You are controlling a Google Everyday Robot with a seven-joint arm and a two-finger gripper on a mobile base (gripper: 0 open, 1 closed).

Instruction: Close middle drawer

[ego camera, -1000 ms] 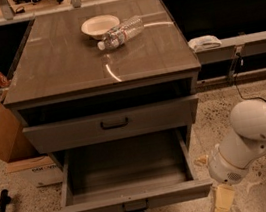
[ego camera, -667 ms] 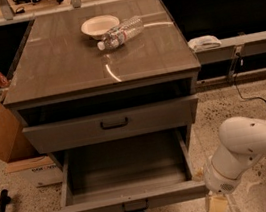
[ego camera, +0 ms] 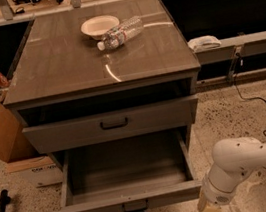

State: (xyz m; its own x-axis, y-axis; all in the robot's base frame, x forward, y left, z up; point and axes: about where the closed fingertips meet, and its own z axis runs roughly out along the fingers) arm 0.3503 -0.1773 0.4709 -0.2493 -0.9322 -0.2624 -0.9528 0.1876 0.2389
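At the bottom right of the camera view, your gripper (ego camera: pixel 210 207) is hanging low at the end of the white arm (ego camera: pixel 255 157), just beside the right front corner of the middle drawer (ego camera: pixel 90 211). It is partly open and closing, but you cannot tell whether it is touching the panel. The drawer is standing pulled far out of the cabinet (ego camera: pixel 67 78), with its black handle (ego camera: pixel 135 207) lying well left of the gripper. Above it, the taller-fronted drawer (ego camera: pixel 66 133) is sitting nearly flush. On top, a bottle (ego camera: pixel 121 32) is lying just beside a bowl (ego camera: pixel 97 26).
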